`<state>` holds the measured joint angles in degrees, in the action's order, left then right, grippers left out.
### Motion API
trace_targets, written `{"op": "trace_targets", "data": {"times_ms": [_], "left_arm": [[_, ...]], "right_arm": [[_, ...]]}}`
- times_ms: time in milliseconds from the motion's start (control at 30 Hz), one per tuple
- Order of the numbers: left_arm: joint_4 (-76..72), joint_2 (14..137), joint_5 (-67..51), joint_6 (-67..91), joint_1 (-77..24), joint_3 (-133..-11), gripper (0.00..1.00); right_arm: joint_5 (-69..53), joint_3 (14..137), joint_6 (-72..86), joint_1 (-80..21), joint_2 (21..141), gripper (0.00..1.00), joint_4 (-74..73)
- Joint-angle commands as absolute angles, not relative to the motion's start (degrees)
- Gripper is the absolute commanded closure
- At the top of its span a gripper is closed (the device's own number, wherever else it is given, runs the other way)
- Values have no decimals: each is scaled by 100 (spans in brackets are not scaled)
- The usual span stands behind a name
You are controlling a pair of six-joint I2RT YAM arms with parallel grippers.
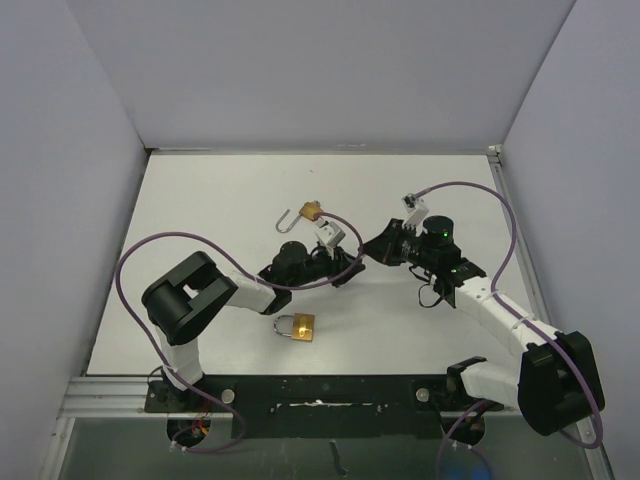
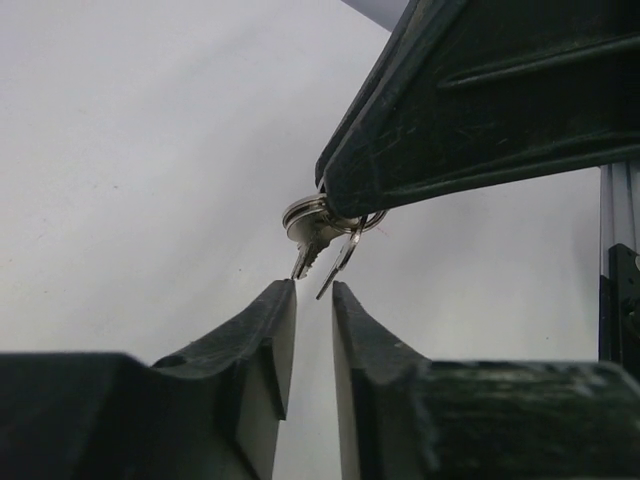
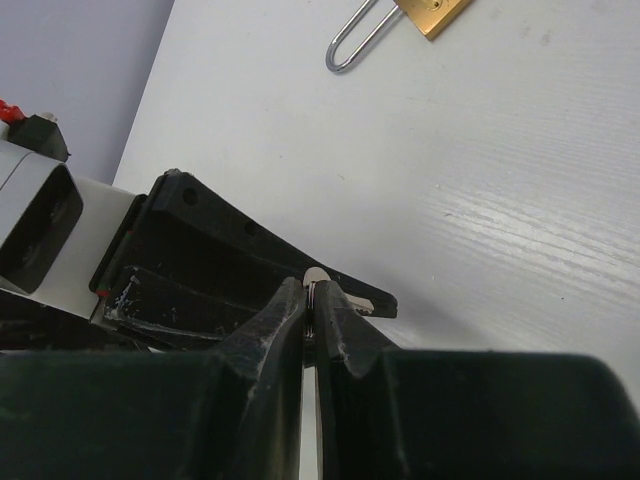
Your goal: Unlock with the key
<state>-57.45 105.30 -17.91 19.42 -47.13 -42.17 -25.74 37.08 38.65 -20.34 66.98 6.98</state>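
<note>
A small bunch of silver keys on a ring hangs from my right gripper, which is shut on the ring end. My left gripper sits just under the key blades. Its jaws stand a narrow gap apart with nothing between them, and the blade tips reach the fingertips. In the top view the two grippers, left and right, meet at the table's middle. A brass padlock with its shackle down lies near the front. A second brass padlock, its shackle hooked outward, lies behind the grippers and also shows as a padlock at the right wrist view's top.
The white table is walled in by grey panels on three sides. Purple cables loop over both arms. A metal rail runs along the near edge by the arm bases.
</note>
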Motion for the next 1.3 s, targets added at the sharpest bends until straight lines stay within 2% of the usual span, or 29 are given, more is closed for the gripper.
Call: {"op": "trace_targets", "data": {"times_ms": [0, 133, 567, 633, 800, 900, 967, 1000, 1067, 1100, 1200, 1267], "left_arm": [[-6343, 10504, -1779, 1971, -4680, -4406, 84], [-6410, 10449, -1769, 1969, -4683, -4341, 100], [-6576, 10071, -1689, 1960, -4685, -3994, 100], [-6591, 10043, -1682, 1953, -4684, -3986, 89], [-6598, 9993, -1672, 1926, -4685, -4046, 82], [-6594, 10008, -1688, 1903, -4685, -4093, 95], [-6600, 10024, -1701, 1907, -4685, -4107, 99], [-6601, 10032, -1714, 1907, -4685, -4109, 97], [-6573, 10056, -1743, 1928, -4685, -4137, 78], [-6559, 10074, -1746, 1933, -4682, -4151, 72], [-6594, 10120, -1750, 1963, -4680, -4170, 63], [-6605, 10137, -1766, 1968, -4682, -4193, 62]], "right_arm": [[-2594, 3939, 3911, -2074, 6531, 100, 1011], [-2577, 3920, 3913, -2070, 6535, 100, 1009], [-2491, 3885, 3893, -2065, 6568, 100, 973], [-2513, 3870, 3906, -2065, 6586, 100, 1003], [-2525, 3834, 3920, -2073, 6560, 100, 1020], [-2531, 3828, 3923, -2074, 6541, 100, 1011], [-2522, 3817, 3920, -2074, 6524, 100, 1010], [-2518, 3815, 3920, -2074, 6519, 100, 1003], [-2530, 3823, 3928, -2074, 6514, 100, 1002], [-2535, 3830, 3929, -2074, 6507, 100, 1002], [-2552, 3848, 3920, -2070, 6504, 100, 994], [-2555, 3858, 3920, -2074, 6496, 100, 985]]}}
